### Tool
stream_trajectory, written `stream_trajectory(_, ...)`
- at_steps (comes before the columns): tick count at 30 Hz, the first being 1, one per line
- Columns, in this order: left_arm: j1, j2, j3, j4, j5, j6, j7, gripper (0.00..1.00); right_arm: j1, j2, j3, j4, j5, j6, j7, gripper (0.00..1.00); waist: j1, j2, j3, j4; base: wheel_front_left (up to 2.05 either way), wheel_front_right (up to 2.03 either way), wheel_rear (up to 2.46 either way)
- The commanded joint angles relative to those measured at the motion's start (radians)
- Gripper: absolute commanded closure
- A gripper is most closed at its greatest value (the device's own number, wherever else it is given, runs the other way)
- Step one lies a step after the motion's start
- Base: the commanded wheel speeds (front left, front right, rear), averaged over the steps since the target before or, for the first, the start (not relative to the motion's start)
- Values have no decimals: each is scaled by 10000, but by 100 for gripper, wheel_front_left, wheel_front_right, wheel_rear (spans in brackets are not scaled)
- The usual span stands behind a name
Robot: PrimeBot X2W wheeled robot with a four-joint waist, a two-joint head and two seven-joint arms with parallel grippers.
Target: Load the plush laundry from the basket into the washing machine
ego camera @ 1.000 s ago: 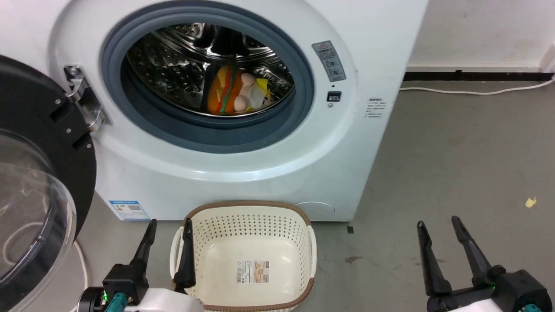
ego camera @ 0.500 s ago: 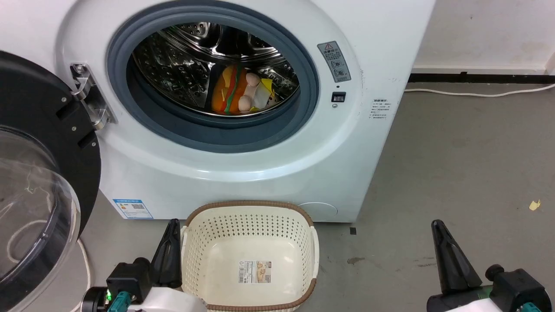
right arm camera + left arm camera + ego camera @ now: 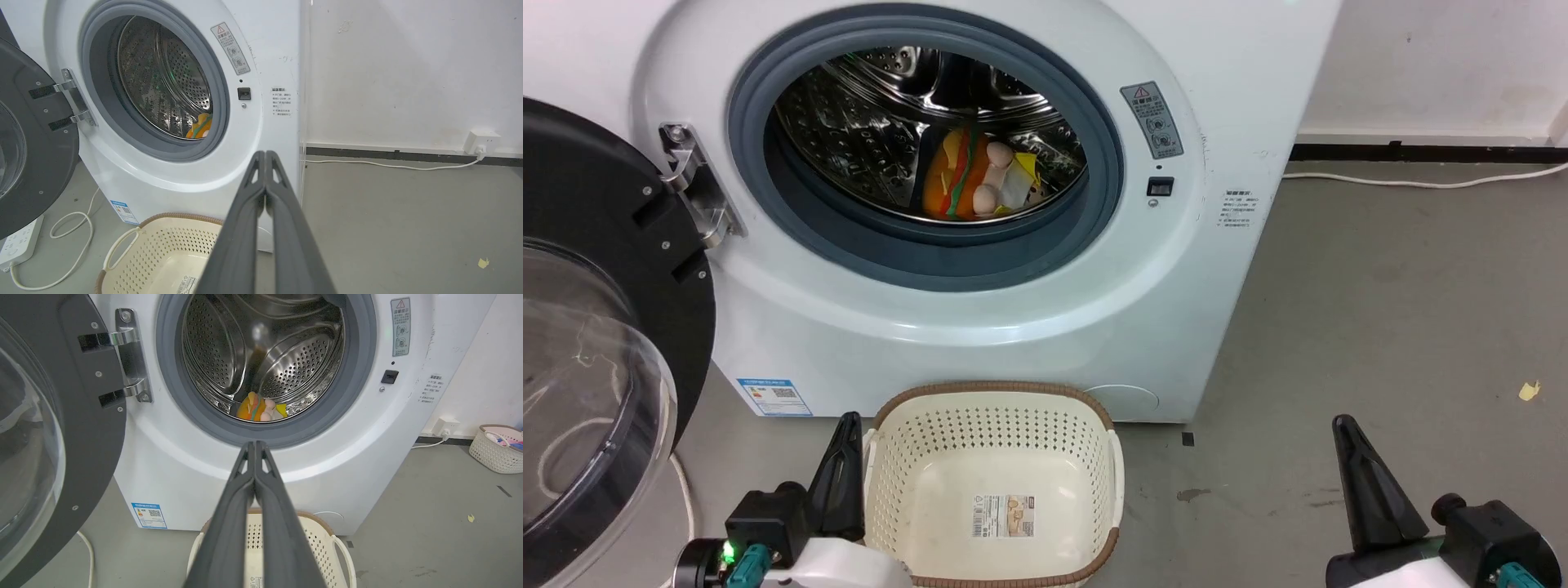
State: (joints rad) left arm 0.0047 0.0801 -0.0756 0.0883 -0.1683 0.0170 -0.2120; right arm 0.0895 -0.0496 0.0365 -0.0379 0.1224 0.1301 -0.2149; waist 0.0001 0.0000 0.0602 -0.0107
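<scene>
Since a second ago, our left gripper [image 3: 849,425] and right gripper [image 3: 1343,425] press their fingers tip to tip and hold nothing, where both stood spread. We see the plush laundry [image 3: 970,178] lying inside the washing machine [image 3: 980,327] drum [image 3: 849,131]; the basket [image 3: 992,425] sits on the floor [image 3: 1380,286] before it.

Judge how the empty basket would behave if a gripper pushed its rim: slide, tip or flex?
The basket probably slides easily: it looks like thin perforated plastic, holds nothing, and sits on smooth floor. A high push might tip it. Its walls likely flex slightly.
</scene>
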Motion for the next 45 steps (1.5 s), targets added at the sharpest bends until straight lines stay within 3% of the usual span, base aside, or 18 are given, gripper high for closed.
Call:
stream_trajectory(1,-9,-9,58,-85,106,-22,57,100,-135,-1,-32,50,-83,1,74,100,0,0,-10,2,0,0,0)
stream_trajectory(45,-27,-144,383,-456,839,-91,1017,100,-488,-4,-187,203,-614,3,1039,100,0,0,-285,51,0,0,0)
